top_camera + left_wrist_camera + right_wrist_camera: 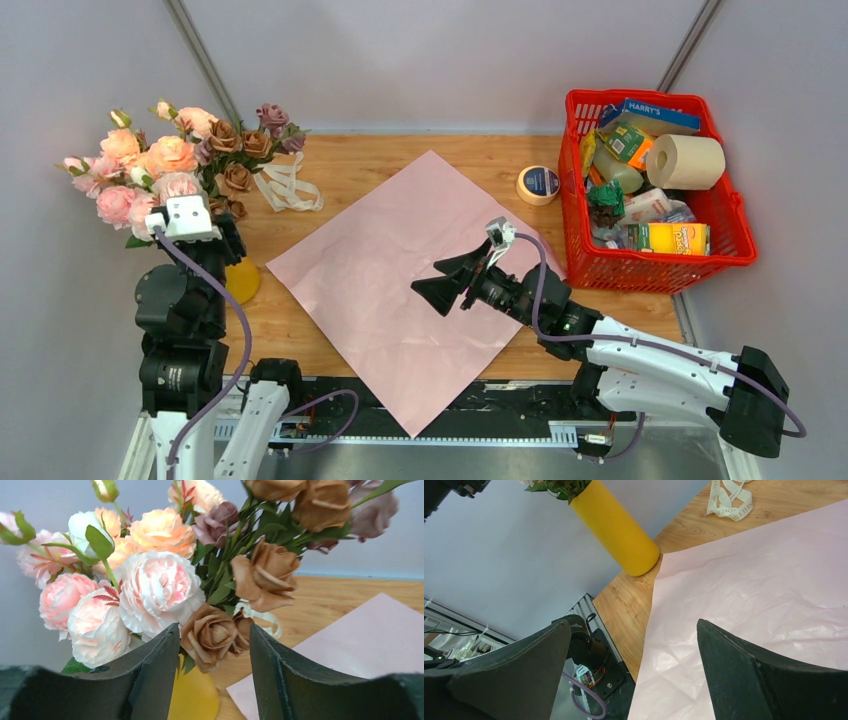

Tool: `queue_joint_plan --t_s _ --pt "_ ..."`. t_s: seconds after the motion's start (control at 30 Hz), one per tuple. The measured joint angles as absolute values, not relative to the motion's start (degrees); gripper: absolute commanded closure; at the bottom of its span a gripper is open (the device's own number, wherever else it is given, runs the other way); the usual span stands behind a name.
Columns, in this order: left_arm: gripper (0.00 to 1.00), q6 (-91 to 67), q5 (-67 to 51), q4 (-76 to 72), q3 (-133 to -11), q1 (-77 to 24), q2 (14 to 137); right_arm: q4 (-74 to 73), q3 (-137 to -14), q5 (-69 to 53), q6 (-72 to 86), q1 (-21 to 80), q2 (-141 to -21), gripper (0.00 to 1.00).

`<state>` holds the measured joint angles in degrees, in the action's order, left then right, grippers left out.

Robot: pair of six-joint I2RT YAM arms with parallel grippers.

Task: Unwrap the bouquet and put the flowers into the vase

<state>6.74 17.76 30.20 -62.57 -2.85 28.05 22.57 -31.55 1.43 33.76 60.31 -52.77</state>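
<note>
Two sets of jaws stand open. Past the left gripper (pixel 214 627), the flowers (pixel 157 587) sit in the yellow vase (pixel 192 695). Under the right gripper (pixel 633 622) lies flat pink paper (pixel 749 590).

1. My desk (pixel 380 160) is a light wooden top, and pale grey walls (pixel 450 60) close it in along the far edge and both sides.
2. At its far right corner I see a red plastic basket (pixel 660 275), packed full.
3. A beige paper roll (pixel 690 160) lies on its side on top of the pile, toward the basket's far right.
4. A blue box (pixel 655 113) rests against the basket's far rim, with a green packet (pixel 627 143) just in front of it.
5. A yellow box (pixel 672 238) lies along the basket's near wall.
6. A cream roll of tape (pixel 539 184) lies flat just beside the basket's left wall, near the desk's far edge.
</note>
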Motion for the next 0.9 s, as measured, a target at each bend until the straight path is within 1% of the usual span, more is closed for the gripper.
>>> queue_joint_plan --t_s 0.07,0.23,0.37,0.47,0.53,0.63,0.77,0.9 --pt "0.32 5.82 14.87 31.38 -64.49 -2.85 28.14 22.26 -31.64 1.45 33.98 60.31 -52.84 0.00" --pt "0.31 2.68 5.56 35.00 -70.76 -2.87 28.95 17.69 -34.54 2.35 33.01 60.31 -54.39 0.00" --pt "0.30 -1.50 -3.44 36.91 -78.37 -2.85 31.05 9.82 -39.88 7.84 28.10 60.31 -55.68 0.00" --pt "0.30 -5.80 -11.09 35.79 -79.31 -2.85 31.03 5.37 -43.40 12.21 24.18 60.29 -55.33 0.00" --pt "0.30 -11.27 -17.78 31.38 -76.16 -2.85 30.28 3.75 -43.99 14.24 22.31 60.31 -53.91 0.00" --pt "0.30 -20.51 -27.55 23.14 -66.57 -2.85 28.95 1.61 -43.97 16.03 21.39 60.31 -51.35 0.00" --pt "0.29 -28.60 -33.32 16.10 -53.58 -2.85 28.34 -1.02 -43.66 18.13 21.54 60.31 -48.18 0.00" --pt "0.29 -33.74 -36.07 11.38 -41.65 -2.96 26.48 -3.31 -42.48 21.43 22.48 60.31 -46.26 0.00"
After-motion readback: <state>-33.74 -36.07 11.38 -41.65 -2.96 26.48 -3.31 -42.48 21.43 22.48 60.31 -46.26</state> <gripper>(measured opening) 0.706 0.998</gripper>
